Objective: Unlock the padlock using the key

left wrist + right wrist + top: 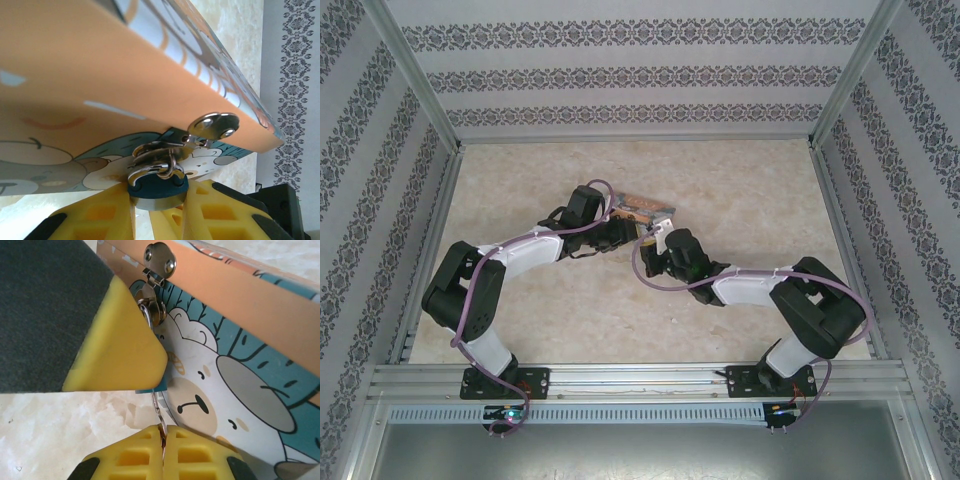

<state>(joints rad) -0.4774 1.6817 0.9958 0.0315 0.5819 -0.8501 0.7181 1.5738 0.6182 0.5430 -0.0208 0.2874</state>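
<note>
Orange box (pixel 645 207) at middle of counter (pixel 740 190) from above; at left wrist, left end effector (pixel 157 205) clamped on teal padlock (pixel 159 189) hanging under hasp (pixel 212 125); at right wrist, right end effector (pixel 162 442) pinched together on key (pixel 158 410) just below padlock.

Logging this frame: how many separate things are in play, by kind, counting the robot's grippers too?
picture box: 1
hasp on the box: 1
padlock: 1
key: 1
grippers: 2, the left gripper and the right gripper
Total: 6
</note>
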